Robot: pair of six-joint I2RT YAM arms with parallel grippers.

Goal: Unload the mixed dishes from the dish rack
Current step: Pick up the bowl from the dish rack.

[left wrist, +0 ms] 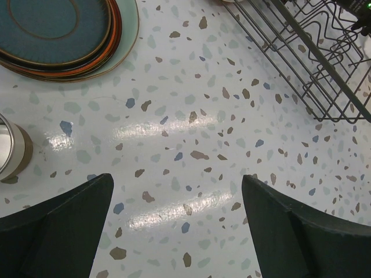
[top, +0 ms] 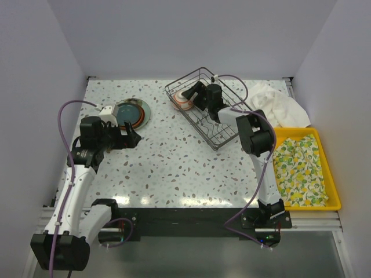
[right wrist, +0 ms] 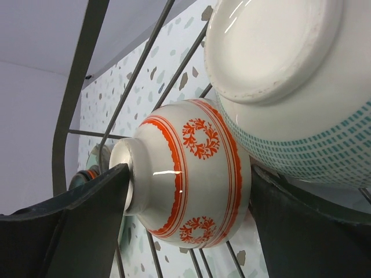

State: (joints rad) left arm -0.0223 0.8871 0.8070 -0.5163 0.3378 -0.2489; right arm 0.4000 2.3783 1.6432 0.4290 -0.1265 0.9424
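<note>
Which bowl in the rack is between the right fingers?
The red-patterned bowl, with orange wreaths and bands. The teal-dashed bowl sits beside it, outside the fingers.

This is a robot test cell dressed up as a kitchen, not a real home. Plain white walls (top: 191, 35) box in a speckled surface (top: 168, 168). A left arm (top: 75, 185) and a right arm (top: 264, 174) trailing purple cables (top: 61, 116) are bolted to a metal rail (top: 191, 223). A wire dish rack (top: 211, 130) surrounds the right jaws, stacked plates (top: 132, 113) lie just beyond the left jaws, and a yellow tray (top: 330, 174) sits well off to the right jaws' side.
</note>
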